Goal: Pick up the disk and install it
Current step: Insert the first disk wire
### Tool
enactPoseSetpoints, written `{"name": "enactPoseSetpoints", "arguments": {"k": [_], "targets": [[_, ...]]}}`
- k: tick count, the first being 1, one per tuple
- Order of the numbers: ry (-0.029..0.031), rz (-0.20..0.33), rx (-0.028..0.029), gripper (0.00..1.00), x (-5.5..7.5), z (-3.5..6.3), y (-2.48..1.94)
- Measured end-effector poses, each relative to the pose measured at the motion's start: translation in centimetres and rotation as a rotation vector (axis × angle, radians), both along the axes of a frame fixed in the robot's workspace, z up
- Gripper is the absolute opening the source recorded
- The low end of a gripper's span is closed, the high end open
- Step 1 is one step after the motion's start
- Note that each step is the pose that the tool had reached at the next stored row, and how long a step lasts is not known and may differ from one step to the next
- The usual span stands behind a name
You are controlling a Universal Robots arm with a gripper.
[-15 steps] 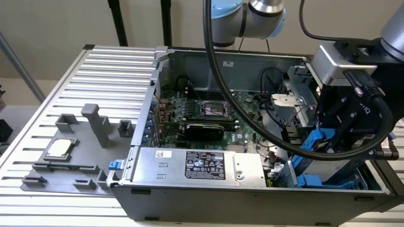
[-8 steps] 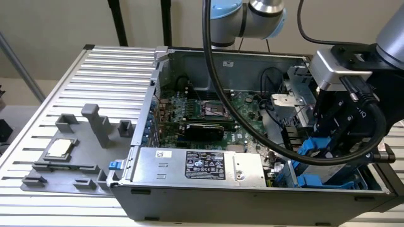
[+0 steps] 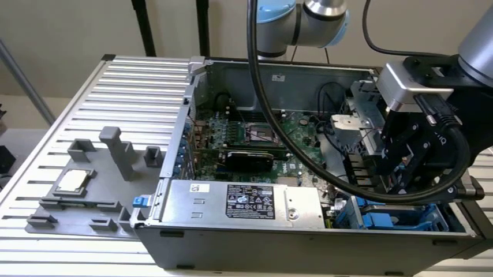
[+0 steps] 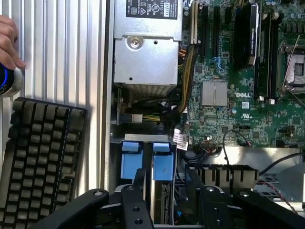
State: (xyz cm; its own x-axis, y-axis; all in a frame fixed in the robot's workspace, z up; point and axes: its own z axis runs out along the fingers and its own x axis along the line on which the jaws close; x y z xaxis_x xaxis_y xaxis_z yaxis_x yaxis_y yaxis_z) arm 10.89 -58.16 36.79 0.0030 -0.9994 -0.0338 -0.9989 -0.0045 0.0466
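Note:
The disk [image 4: 164, 198] stands on edge in the blue drive cage [image 4: 132, 160] at the corner of the open computer case [image 3: 231, 242]. Its grey body sits low in a slot and a blue rail end [image 4: 163, 166] tops it. My gripper [image 4: 166, 180] hangs straight above it. The black fingers [image 4: 141, 183] stand either side of the disk with a dark gap on each side, so it looks open. In the exterior view the gripper [image 3: 389, 187] is over the cage [image 3: 431, 218] at the case's right end.
The silver power supply [image 3: 246, 199] lies beside the cage, with cable bundles [image 4: 183, 81] and the motherboard [image 3: 254, 133] beyond. A grey fixture [image 3: 115, 153] holding a small silver chip [image 3: 71, 180] sits on the slatted table. A keyboard [image 4: 43, 157] and a hand [image 4: 7, 40] are outside the case.

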Motion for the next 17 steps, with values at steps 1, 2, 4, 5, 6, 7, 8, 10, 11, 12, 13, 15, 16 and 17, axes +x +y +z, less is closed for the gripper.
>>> {"name": "enactPoseSetpoints", "arguments": {"k": [1,2,4,5,6,7,8,10,11,12,13,15,16,17], "targets": [[0.0000,0.000,0.0001,1.00,0.00,0.00,0.00],[0.0000,0.000,0.0000,1.00,0.00,0.00,0.00],[0.0000,0.000,0.0000,1.00,0.00,0.00,0.00],[0.0000,0.000,0.0000,1.00,0.00,0.00,0.00],[0.0000,0.000,0.0000,1.00,0.00,0.00,0.00],[0.0000,0.000,0.0000,1.00,0.00,0.00,0.00],[0.0000,0.000,0.0000,1.00,0.00,0.00,0.00],[0.0000,0.000,0.0000,1.00,0.00,0.00,0.00],[0.0000,0.000,0.0001,1.00,0.00,0.00,0.00],[0.0000,0.000,0.0001,1.00,0.00,0.00,0.00],[0.0000,0.000,0.0000,1.00,0.00,0.00,0.00],[0.0000,0.000,0.0000,1.00,0.00,0.00,0.00],[0.0000,0.000,-0.0001,1.00,0.08,0.01,0.00],[0.0001,0.000,0.0000,1.00,0.27,0.02,-0.01]]}}
